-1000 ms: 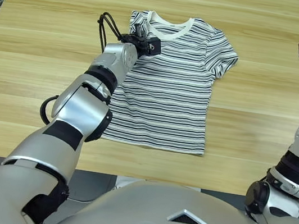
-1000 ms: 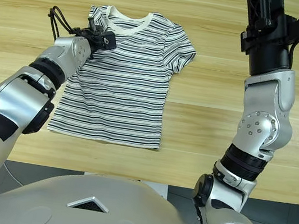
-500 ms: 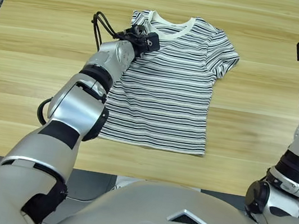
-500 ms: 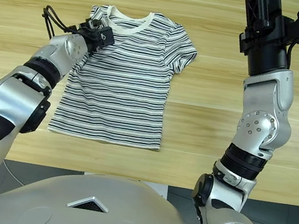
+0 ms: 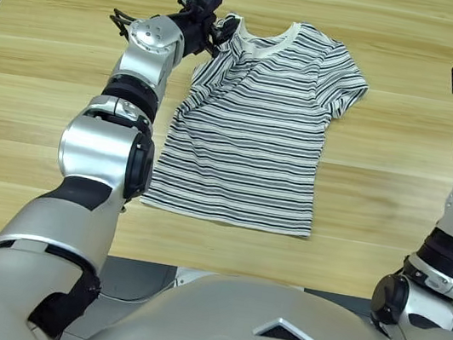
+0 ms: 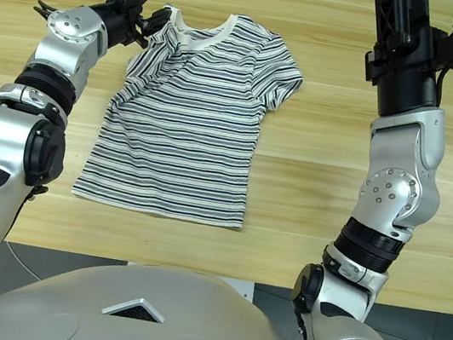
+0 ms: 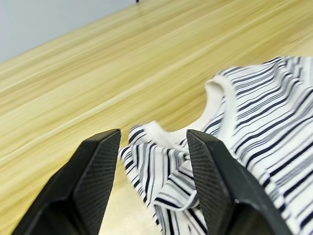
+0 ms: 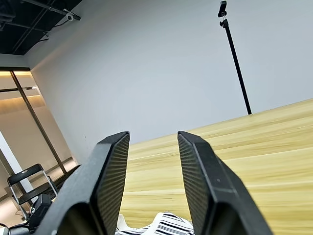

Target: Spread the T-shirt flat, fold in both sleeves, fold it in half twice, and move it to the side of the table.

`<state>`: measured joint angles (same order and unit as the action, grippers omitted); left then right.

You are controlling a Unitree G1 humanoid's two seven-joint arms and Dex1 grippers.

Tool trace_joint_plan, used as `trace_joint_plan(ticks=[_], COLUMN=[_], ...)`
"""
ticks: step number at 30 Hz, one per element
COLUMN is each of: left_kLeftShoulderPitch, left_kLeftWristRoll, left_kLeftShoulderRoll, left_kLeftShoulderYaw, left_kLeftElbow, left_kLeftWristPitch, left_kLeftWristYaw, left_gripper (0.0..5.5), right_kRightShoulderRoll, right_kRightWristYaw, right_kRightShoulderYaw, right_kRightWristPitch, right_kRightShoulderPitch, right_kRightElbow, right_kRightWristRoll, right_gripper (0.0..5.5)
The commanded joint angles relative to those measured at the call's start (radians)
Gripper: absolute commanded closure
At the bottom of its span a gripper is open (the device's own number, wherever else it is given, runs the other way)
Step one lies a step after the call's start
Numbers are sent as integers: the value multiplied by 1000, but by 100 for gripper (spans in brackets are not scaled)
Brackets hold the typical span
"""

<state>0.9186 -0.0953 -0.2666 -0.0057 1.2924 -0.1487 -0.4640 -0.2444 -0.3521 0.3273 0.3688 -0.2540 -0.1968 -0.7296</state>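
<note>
I read the left gripper [image 7: 152,137] jaws apart at the T-shirt [image 5: 254,131]'s left shoulder, bunched fabric between them. Shirt lies mid-table [image 5: 38,106], body flat. Right gripper [image 8: 152,142] raised at the right, jaws spread too.

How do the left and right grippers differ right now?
The left gripper is lifted a little at the T-shirt's bunched collar corner, with fabric between its fingers. The right gripper is raised well above the table, with nothing in its gap. Both are open.
</note>
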Motion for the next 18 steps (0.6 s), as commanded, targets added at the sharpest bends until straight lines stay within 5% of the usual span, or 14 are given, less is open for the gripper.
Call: trace_joint_plan(ticks=[1,13,18], left_kLeftShoulderPitch=[15,-6,-20], left_kLeftWristRoll=[-24,-76,-92], left_kLeftShoulderRoll=[-9,-36,-24], left_kLeftShoulderYaw=[0,-18,-24], left_kLeftElbow=[18,45,45], left_kLeftWristPitch=[44,87,74], left_kLeftWristYaw=[77,251,246], left_gripper=[298,298,298], right_kRightShoulderRoll=[-14,-9,-39], right_kRightWristYaw=[-1,9,87], right_kRightShoulderYaw=[9,-1,-96], right_kRightWristPitch=[0,1,165], right_kRightShoulderPitch=[11,20,21], right_kRightElbow=[-18,-20,194], right_kRightWristRoll=[-1,12,138], right_gripper=[366,366,366])
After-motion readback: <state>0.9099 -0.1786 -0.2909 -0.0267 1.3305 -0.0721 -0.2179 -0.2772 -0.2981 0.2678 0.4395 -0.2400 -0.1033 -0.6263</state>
